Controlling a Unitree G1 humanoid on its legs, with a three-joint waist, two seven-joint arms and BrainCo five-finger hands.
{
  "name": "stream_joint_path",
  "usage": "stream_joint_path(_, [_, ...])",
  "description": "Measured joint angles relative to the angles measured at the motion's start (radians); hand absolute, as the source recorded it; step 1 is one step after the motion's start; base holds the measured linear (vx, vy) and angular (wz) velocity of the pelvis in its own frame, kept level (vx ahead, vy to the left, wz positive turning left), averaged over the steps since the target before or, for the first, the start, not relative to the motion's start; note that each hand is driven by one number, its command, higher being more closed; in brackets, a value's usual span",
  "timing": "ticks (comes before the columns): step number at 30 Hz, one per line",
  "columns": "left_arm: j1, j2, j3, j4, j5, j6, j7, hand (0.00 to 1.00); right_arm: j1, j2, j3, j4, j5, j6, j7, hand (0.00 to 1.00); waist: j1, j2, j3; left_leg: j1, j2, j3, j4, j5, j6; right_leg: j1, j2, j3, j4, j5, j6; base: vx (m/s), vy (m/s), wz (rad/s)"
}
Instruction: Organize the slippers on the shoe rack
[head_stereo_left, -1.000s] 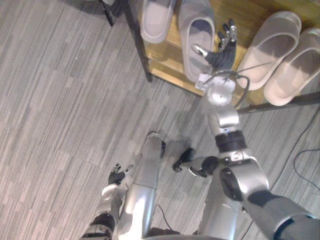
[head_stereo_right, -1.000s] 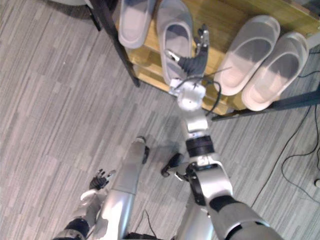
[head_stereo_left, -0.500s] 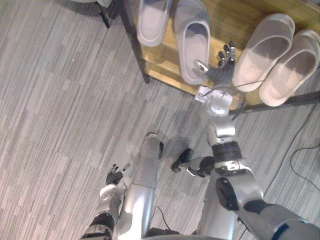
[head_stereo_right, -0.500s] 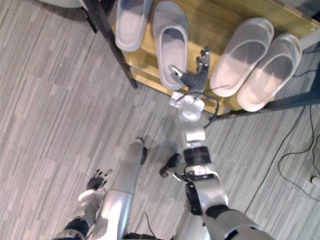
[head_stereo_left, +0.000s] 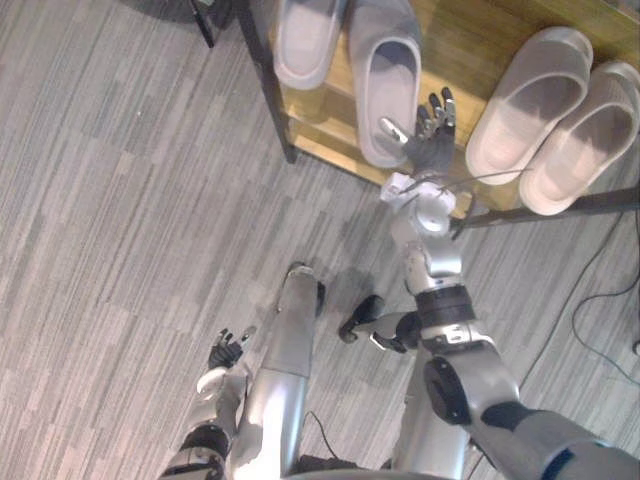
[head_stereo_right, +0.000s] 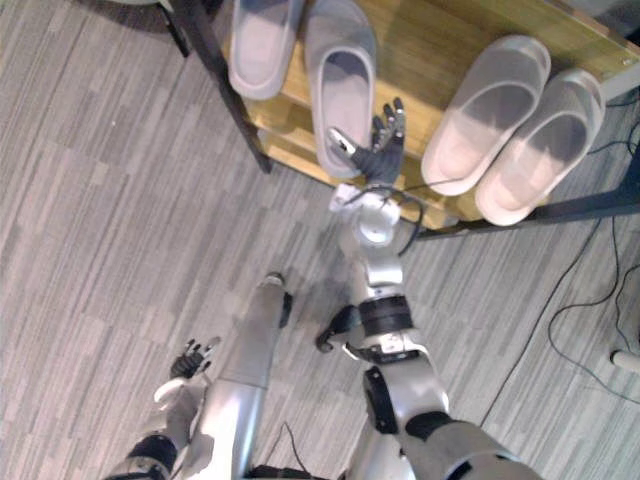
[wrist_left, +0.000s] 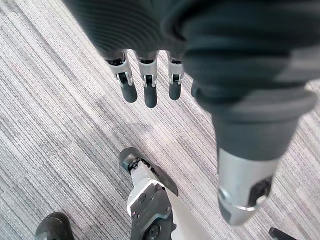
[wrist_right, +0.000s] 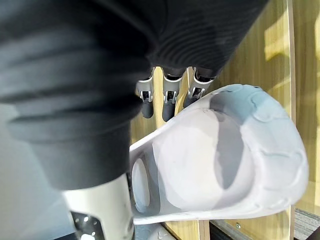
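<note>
Slippers in a row on the rack, right hand open beside one

Four slippers lie on the top wooden board of the shoe rack (head_stereo_left: 470, 40), which stands on a grey striped carpet (head_stereo_left: 130, 200). The outer grey slipper (head_stereo_left: 305, 40) and the inner grey slipper (head_stereo_left: 388, 75) lie side by side at the robot's left end of the board, close to the black corner post (head_stereo_left: 265, 80). The near beige slipper (head_stereo_left: 525, 100) and the far beige slipper (head_stereo_left: 590, 135) lie touching each other at the right end, both angled the same way. Bare wood shows between the two pairs.

The right hand (head_stereo_left: 432, 150) is raised over that bare stretch, just beside the inner grey slipper. Its fingers (wrist_right: 170, 95) are straight and spread apart, gripping nothing, and they point along the board next to the slipper's rounded edge (wrist_right: 225, 160). Its thumb is spread out toward that slipper's near end; whether it touches cannot be told.

The left hand (head_stereo_left: 226, 352) hangs low over the carpet, well apart from the rack. Its fingers (wrist_left: 149, 92) are relaxed and hold nothing.
</note>
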Motion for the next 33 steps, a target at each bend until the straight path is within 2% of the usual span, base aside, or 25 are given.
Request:
stream_joint_path(9, [-0.005, -0.006, 0.001, 0.000, -0.006, -0.001, 0.000, 0.00, -0.048, 0.018, -0.010, 0.015, 0.048, -0.004, -0.003, 0.00, 0.014, 0.000, 0.000, -0.009, -0.011, -0.014, 0.000, -0.001, -0.001, -0.002, -0.007, -0.008, 0.000, -0.002, 0.001, 0.00, 0.002, 0.03])
stream_joint_path(13, [-0.013, -0.011, 0.001, 0.001, -0.013, -0.001, 0.000, 0.00, -0.101, 0.019, -0.028, 0.032, 0.077, -0.004, -0.003, 0.00, 0.033, 0.002, 0.000, -0.027, -0.016, -0.021, 0.007, -0.001, -0.001, -0.013, -0.011, -0.017, 0.008, -0.005, -0.001, 0.00, 0.003, 0.05])
stream_joint_path(18, [-0.021, -0.018, 0.005, 0.004, -0.014, -0.002, -0.004, 0.00, -0.190, -0.018, -0.075, 0.108, 0.095, -0.005, -0.010, 0.00, 0.048, 0.006, 0.002, -0.042, -0.028, -0.026, 0.016, -0.001, -0.001, -0.022, -0.024, -0.021, 0.022, -0.011, 0.001, 0.00, 0.012, 0.05])
stream_joint_path(28, [-0.031, -0.022, 0.010, 0.022, -0.015, -0.021, -0.005, 0.00, -0.278, -0.064, -0.094, 0.215, 0.116, -0.012, -0.014, 0.00, 0.056, 0.016, 0.001, -0.041, -0.033, -0.028, 0.013, -0.001, -0.002, -0.022, -0.030, -0.024, 0.028, -0.019, -0.008, 0.00, 0.001, 0.01])
stream_joint_path(33, [-0.036, -0.034, 0.010, 0.035, -0.016, -0.022, -0.006, 0.00, -0.295, -0.095, -0.089, 0.252, 0.116, -0.010, -0.012, 0.00, 0.059, 0.043, -0.004, -0.041, -0.030, -0.030, 0.015, 0.000, -0.003, -0.022, -0.027, -0.025, 0.030, -0.019, -0.009, 0.00, 0.004, -0.01])
